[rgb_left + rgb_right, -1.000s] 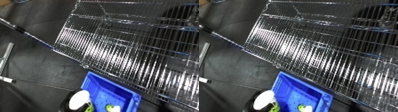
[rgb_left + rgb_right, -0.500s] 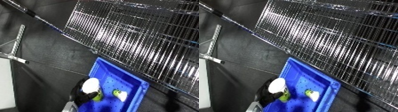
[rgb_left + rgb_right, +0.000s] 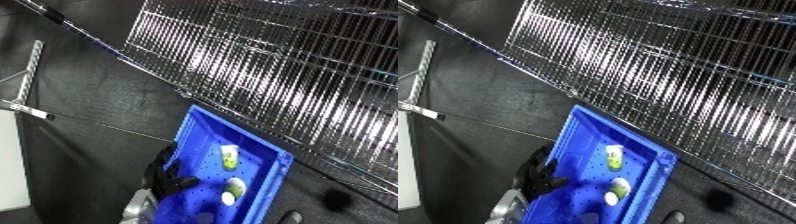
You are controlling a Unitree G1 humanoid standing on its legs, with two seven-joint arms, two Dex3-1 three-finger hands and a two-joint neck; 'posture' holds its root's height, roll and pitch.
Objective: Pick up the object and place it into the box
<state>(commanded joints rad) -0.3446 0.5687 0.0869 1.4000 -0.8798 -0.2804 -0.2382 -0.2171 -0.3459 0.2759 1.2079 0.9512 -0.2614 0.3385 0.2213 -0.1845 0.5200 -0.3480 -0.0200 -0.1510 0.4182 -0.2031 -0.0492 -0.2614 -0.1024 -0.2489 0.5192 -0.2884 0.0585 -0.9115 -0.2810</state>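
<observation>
Overhead, wire shelving; below, blue bin on dark floor.

Left hand, black fingers relaxed.

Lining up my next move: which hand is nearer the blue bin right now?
Left. The left hand is at the blue bin's left wall, its fingers over the rim. The right hand is not clearly in view.

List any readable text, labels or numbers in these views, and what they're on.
None readable.
The two white and green objects in the blue bin: any print is too blurred to read.
Wire rack, left robot hand: no markings visible.
</observation>
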